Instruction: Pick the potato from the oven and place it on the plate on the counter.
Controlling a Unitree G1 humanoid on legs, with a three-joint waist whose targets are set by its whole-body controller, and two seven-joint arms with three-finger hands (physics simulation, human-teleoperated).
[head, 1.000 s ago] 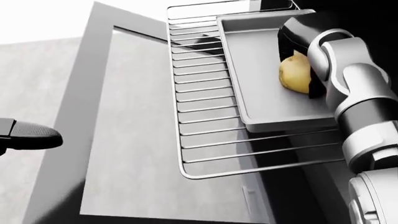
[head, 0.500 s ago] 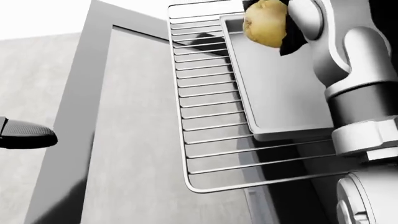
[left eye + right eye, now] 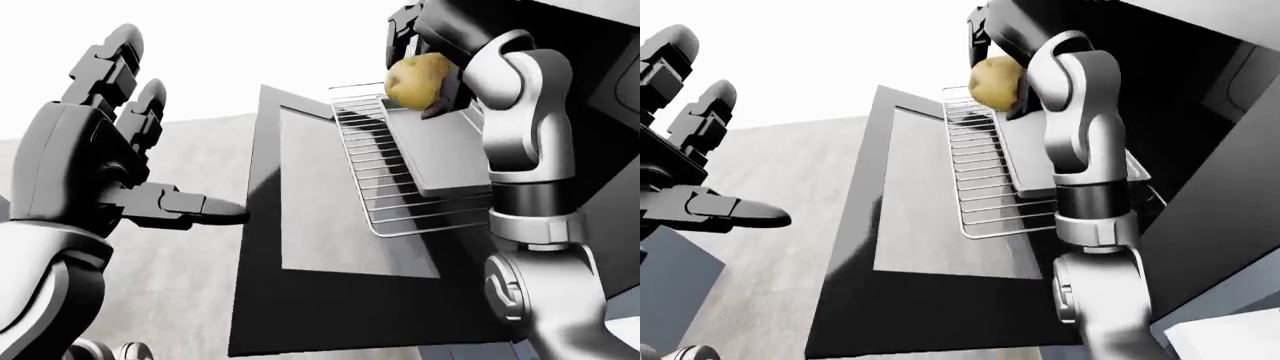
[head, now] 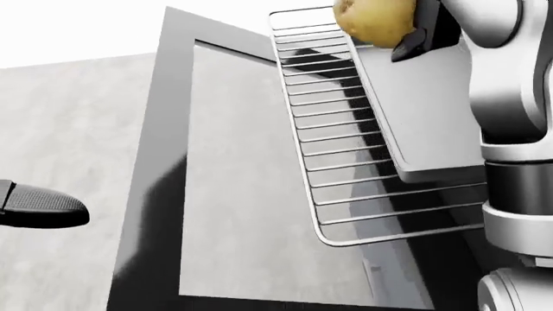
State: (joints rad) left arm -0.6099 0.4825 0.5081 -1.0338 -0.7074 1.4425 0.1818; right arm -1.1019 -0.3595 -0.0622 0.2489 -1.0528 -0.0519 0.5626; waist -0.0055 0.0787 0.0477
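A yellow-brown potato [image 3: 417,78] hangs in the air above the far end of the oven rack, with my right hand [image 3: 425,60] shut on it. It also shows at the top edge of the head view, where the potato [image 4: 373,21] sits against black fingers [image 4: 418,37]. Below it lies a grey baking tray [image 3: 447,154] on the pulled-out wire rack [image 3: 385,172]. My left hand [image 3: 105,161] stands open at the left of the left-eye view, apart from the oven. No plate is in view.
The oven door [image 3: 310,240] hangs open and flat, its glass panel [image 4: 251,188] under the rack. Grey floor [image 4: 69,129] lies to the left of the door. The dark oven body [image 3: 1200,127] fills the right of the right-eye view.
My right hand has lifted the potato off the baking tray and up toward the top of the head view. The camera has shifted a little, so the door and rack sit further right.
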